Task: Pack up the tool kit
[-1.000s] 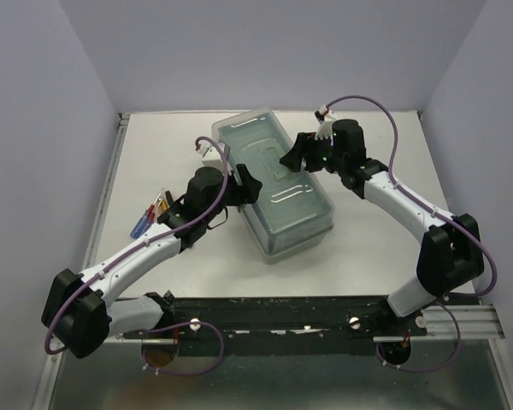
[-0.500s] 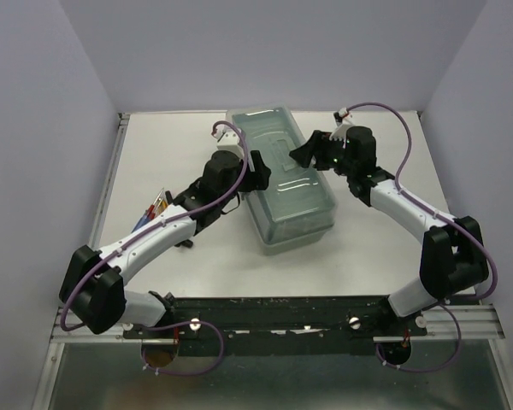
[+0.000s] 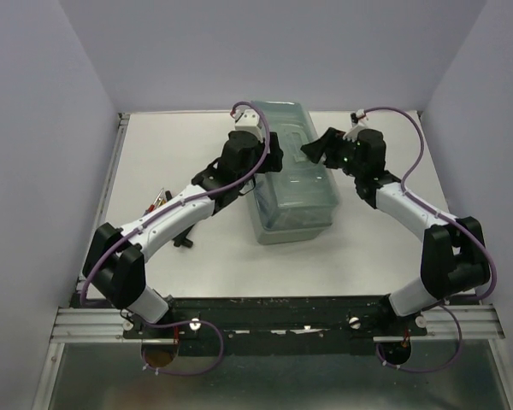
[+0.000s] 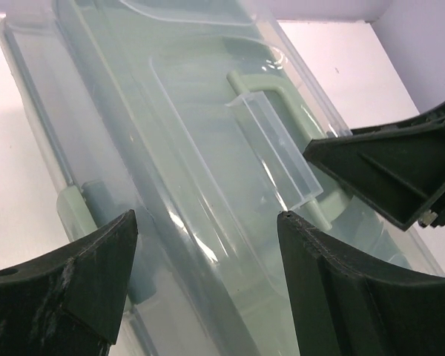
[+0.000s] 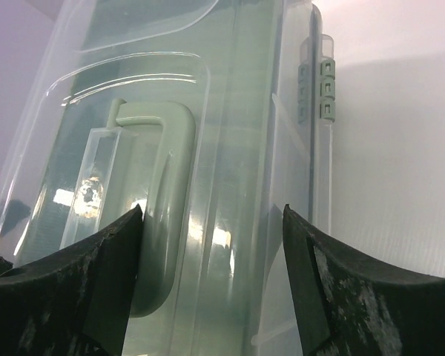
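Over the lid of the tool kit (image 3: 295, 192), the left gripper (image 4: 206, 219) holds on with its jaws spread wide and one long edge of the kit between them. The right gripper (image 5: 211, 211) faces it from the kit's other long side, equally wide, with that edge between its fingers. Both grip the kit by its long sides and move it.

Progress looks late but unfinished. The lid lies flat and shut on the box, and the handle (image 5: 167, 222) is folded down into its recess. Left of the kit, partly hidden under the left arm, a few small tools (image 3: 158, 201) and a dark piece (image 3: 184, 242) lie on the table (image 3: 368, 248). If they belong inside, packing is not done.

The kit is a long rectangular box with rounded corners, sitting at an angle toward the table's far side. Its lid is glossy, translucent plastic with moulded ridges and bright glints, the sage-green body showing through. The handle is matt green, a smooth U shape, and a green ribbed clasp (image 5: 326, 89) sits on the long edge. The gripper fingers are matt black and scuffed.
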`<action>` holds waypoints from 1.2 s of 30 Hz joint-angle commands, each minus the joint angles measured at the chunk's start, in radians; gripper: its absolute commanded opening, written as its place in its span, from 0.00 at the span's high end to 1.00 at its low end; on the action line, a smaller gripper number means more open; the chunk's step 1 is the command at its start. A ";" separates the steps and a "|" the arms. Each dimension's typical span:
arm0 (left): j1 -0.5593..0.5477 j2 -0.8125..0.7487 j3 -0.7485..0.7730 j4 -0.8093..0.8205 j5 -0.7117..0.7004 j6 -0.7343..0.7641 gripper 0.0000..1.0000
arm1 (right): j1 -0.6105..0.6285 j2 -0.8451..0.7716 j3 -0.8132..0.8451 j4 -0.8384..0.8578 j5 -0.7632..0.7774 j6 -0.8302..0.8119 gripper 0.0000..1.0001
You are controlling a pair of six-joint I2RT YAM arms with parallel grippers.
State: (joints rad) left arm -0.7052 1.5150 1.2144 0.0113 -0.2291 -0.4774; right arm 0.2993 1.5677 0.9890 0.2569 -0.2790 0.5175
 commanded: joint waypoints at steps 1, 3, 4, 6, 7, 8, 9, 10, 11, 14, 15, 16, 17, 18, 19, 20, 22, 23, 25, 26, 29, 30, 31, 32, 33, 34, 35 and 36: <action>-0.117 0.103 0.120 0.355 0.356 -0.082 0.19 | 0.109 0.115 -0.194 -0.507 -0.246 -0.034 0.22; -0.123 0.129 0.145 0.354 0.372 -0.086 0.19 | 0.098 0.089 -0.223 -0.507 -0.209 -0.028 0.20; -0.126 0.142 0.151 0.354 0.378 -0.089 0.19 | 0.095 0.077 -0.239 -0.507 -0.186 -0.025 0.20; -0.131 0.163 0.162 0.355 0.387 -0.096 0.19 | 0.092 0.048 -0.262 -0.507 -0.154 -0.020 0.18; -0.134 0.171 0.168 0.355 0.392 -0.101 0.19 | 0.092 0.034 -0.271 -0.508 -0.146 -0.017 0.17; -0.135 0.180 0.171 0.358 0.398 -0.107 0.19 | 0.092 0.025 -0.279 -0.508 -0.138 -0.013 0.16; -0.137 0.189 0.174 0.361 0.404 -0.113 0.20 | 0.090 0.017 -0.286 -0.504 -0.135 -0.010 0.15; -0.140 0.195 0.177 0.362 0.410 -0.119 0.19 | 0.090 0.009 -0.296 -0.496 -0.134 -0.004 0.14; -0.143 0.204 0.180 0.363 0.416 -0.124 0.19 | 0.092 0.005 -0.303 -0.490 -0.132 0.001 0.14; -0.146 0.220 0.183 0.366 0.424 -0.132 0.19 | 0.092 -0.015 -0.329 -0.481 -0.111 0.018 0.12; -0.148 0.227 0.182 0.368 0.428 -0.132 0.19 | 0.092 -0.027 -0.343 -0.481 -0.101 0.027 0.11; -0.149 0.235 0.181 0.368 0.432 -0.135 0.19 | 0.092 -0.041 -0.358 -0.479 -0.082 0.033 0.11; -0.151 0.238 0.175 0.372 0.435 -0.138 0.19 | 0.092 -0.054 -0.374 -0.475 -0.062 0.041 0.10; -0.154 0.244 0.166 0.378 0.435 -0.141 0.19 | 0.090 -0.063 -0.386 -0.473 -0.046 0.045 0.10; -0.155 0.247 0.159 0.384 0.433 -0.142 0.19 | 0.090 -0.067 -0.398 -0.464 -0.040 0.052 0.09; -0.161 0.248 0.151 0.391 0.429 -0.138 0.19 | 0.090 -0.067 -0.408 -0.458 -0.032 0.058 0.09; -0.169 0.244 0.154 0.388 0.421 -0.116 0.19 | 0.090 -0.055 -0.420 -0.447 -0.023 0.067 0.10; -0.172 0.241 0.165 0.375 0.421 -0.103 0.19 | 0.090 -0.052 -0.418 -0.450 -0.016 0.076 0.11; -0.174 0.220 0.183 0.345 0.407 -0.070 0.18 | 0.089 -0.066 -0.429 -0.453 0.006 0.099 0.12; -0.172 0.202 0.186 0.329 0.393 -0.055 0.17 | 0.087 -0.078 -0.432 -0.464 0.023 0.116 0.14; -0.172 0.134 0.186 0.283 0.323 0.008 0.14 | 0.072 -0.103 -0.452 -0.485 0.037 0.136 0.18; -0.172 0.114 0.185 0.267 0.304 0.028 0.12 | 0.066 -0.110 -0.458 -0.484 0.029 0.141 0.19; -0.169 0.093 0.186 0.247 0.291 0.037 0.10 | 0.060 -0.118 -0.466 -0.481 0.018 0.145 0.20; -0.166 0.076 0.189 0.218 0.275 0.046 0.07 | 0.055 -0.124 -0.470 -0.481 0.012 0.148 0.21; -0.162 0.053 0.195 0.188 0.260 0.052 0.05 | 0.054 -0.135 -0.477 -0.481 0.009 0.151 0.21; -0.155 0.038 0.198 0.168 0.254 0.059 0.04 | 0.051 -0.146 -0.480 -0.481 0.005 0.156 0.22; -0.151 0.018 0.198 0.148 0.246 0.065 0.03 | 0.050 -0.156 -0.483 -0.482 0.004 0.159 0.23; -0.143 -0.001 0.198 0.129 0.237 0.074 0.02 | 0.046 -0.170 -0.481 -0.485 0.001 0.161 0.24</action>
State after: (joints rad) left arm -0.8661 1.6325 1.3811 0.2379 0.0734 -0.4637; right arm 0.3286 1.3312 0.6758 0.3695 -0.1791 0.7856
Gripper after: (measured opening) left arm 0.967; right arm 0.895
